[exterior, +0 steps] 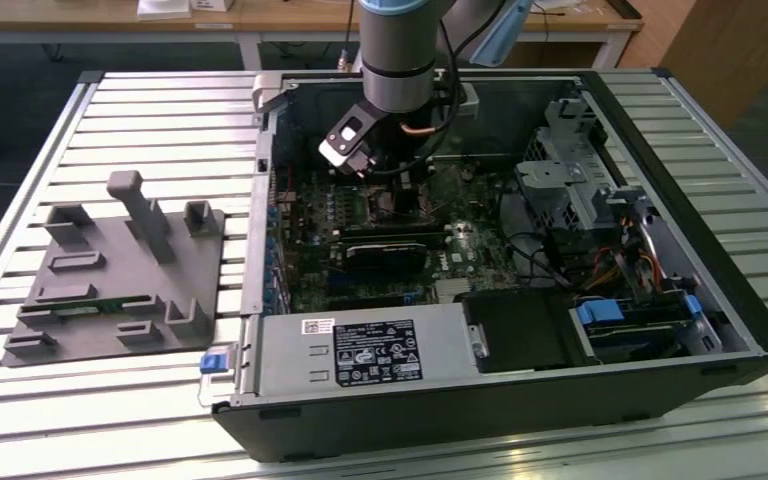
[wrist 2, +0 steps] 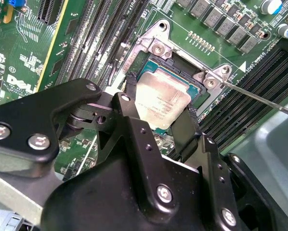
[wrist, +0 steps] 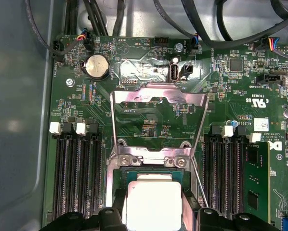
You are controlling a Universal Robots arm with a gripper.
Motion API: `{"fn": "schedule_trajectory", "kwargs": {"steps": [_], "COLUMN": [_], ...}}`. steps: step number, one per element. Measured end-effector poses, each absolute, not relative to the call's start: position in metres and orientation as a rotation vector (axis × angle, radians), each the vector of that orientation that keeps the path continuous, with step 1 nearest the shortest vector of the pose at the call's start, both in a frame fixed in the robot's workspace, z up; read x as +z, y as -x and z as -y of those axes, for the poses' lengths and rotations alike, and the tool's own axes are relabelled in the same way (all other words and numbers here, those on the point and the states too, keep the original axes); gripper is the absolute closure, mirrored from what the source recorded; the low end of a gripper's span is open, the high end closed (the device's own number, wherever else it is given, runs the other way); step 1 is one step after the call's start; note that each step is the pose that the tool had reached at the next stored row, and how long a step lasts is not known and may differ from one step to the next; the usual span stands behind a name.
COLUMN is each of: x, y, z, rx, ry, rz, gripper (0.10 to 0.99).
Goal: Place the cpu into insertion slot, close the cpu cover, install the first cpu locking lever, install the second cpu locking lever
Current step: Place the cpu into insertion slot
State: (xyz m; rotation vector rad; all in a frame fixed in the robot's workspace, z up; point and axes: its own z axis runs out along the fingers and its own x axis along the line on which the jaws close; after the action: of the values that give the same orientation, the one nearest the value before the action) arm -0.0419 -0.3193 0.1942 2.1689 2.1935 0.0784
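Clamping the chip (wrist 2: 165, 96) by two opposite edges, the gripper (wrist 2: 162, 102) holds it right over the socket (wrist 2: 180, 71) of the green board (wrist 2: 19, 57), whose metal cover (wrist: 156, 91) stands swung open beyond it.

silver sq. cpu (wrist 2: 162, 103) flat at insertion slot (wrist 2: 181, 70), cpu cover (wrist: 182, 96) raised open

From high up and off to one side, the exterior view looks down at a slant on the open computer case (exterior: 491, 410) lying on the slatted table (exterior: 157, 110). Both wrist views hang close over the motherboard (wrist: 240, 91). The second wrist view peers past the gripper (wrist 2: 161, 98), very near the cpu (wrist 2: 164, 107). The first wrist view sits slightly farther back. Both share the cpu and the insertion slot (wrist 2: 175, 69).
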Motion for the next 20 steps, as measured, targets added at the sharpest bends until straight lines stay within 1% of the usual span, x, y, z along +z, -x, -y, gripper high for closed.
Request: {"fn": "schedule_trajectory", "kwargs": {"steps": [3, 4, 20], "x": [0.1941, 0.1941, 0.1935], "y": [0.0419, 0.0419, 0.0417], "z": [0.3193, 0.3193, 0.3151], "rx": [0.078, 0.078, 0.078], "ry": [-2.169, -2.169, -2.169], "rz": [-2.193, -2.193, -2.194], "gripper": [0.537, 0.475, 0.475]}}
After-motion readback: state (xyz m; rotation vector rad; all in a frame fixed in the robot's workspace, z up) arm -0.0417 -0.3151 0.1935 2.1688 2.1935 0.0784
